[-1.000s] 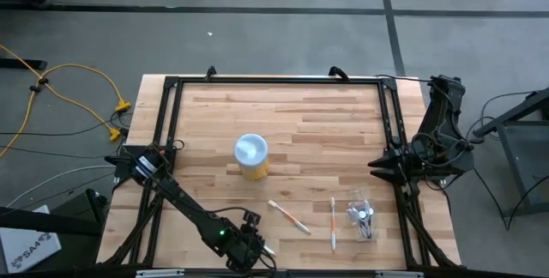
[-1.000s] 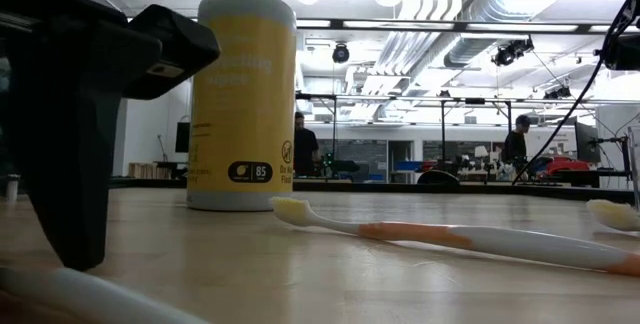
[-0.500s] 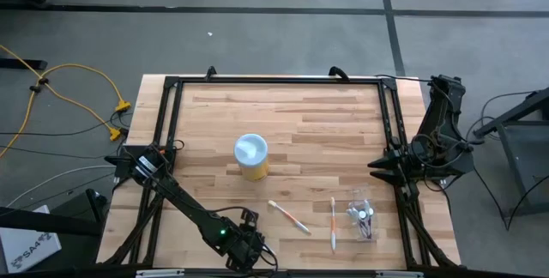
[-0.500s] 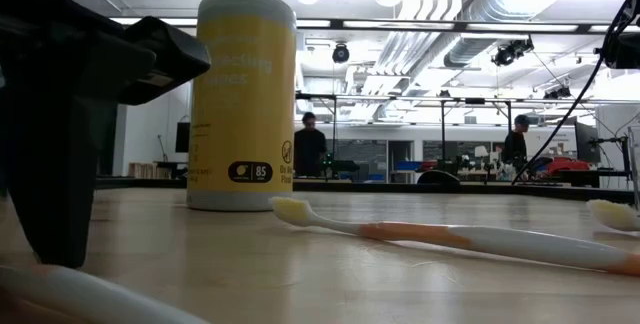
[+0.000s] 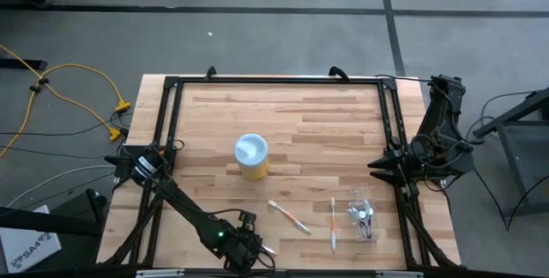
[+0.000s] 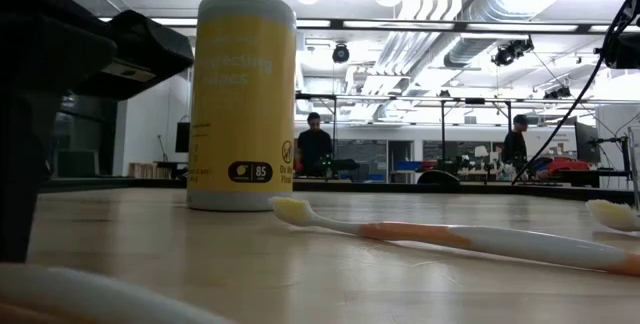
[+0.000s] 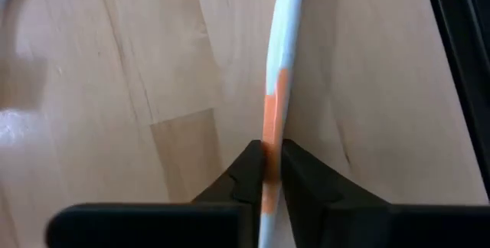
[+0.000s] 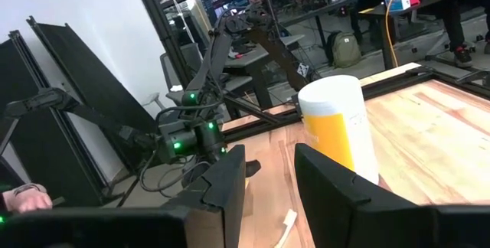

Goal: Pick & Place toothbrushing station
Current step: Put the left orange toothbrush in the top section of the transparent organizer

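A white toothbrush with an orange grip [image 7: 285, 34] lies flat on the wooden table at its near edge, left of the middle. My left gripper [image 7: 269, 155] stands over it, shut on it, and shows in the high view too [image 5: 249, 249]. Two more toothbrushes [image 5: 288, 216] [image 5: 333, 223] lie flat to the right. Beside them is the clear holder cup [image 5: 361, 216] with small items in it. My right gripper [image 8: 268, 179] waits open and level at the table's right edge [image 5: 382, 166], with nothing between its fingers. My left gripper pinches the toothbrush's handle at its orange section [image 7: 273, 106] between its two fingers. The fingers [image 7: 249, 173] come steeply from above and lie across the handle. The toothbrush lies along the tabletop, not lifted.
A yellow canister with a white lid [image 5: 250, 156] stands upright near the table's middle. A black frame [image 5: 274, 81] runs round the table's edges. People stand far off in the room beyond the table [image 6: 314, 144].
My left gripper has stayed over the toothbrush at the near edge and tipped a little; in the low view its dark finger has shifted sideways. The toothbrush still lies on the table.
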You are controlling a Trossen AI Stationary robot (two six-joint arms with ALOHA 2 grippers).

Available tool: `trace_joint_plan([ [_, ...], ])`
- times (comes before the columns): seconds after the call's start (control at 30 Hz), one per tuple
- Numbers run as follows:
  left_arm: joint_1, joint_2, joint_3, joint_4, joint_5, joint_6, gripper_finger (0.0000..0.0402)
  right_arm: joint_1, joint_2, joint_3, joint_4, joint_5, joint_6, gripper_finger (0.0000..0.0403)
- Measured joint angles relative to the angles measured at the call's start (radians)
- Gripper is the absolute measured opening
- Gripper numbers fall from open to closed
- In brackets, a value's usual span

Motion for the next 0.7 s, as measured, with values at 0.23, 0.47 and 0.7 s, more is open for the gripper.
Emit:
trace_joint_plan([
  [0.23,0.001,0.000,-0.001,0.002,-0.034,0.002,0.0018,0.000,0.000,0.000,0.000,-0.022,0.000,0.0107],
  [0.47,0.008,0.000,-0.002,0.025,-0.038,-0.004,0.0064,0.000,0.000,0.000,0.000,-0.022,0.000,0.0107],
  [0.7,0.032,-0.001,-0.002,0.034,-0.003,0.000,0.0068,0.000,0.000,0.000,0.000,-0.023,0.005,0.0107],
])
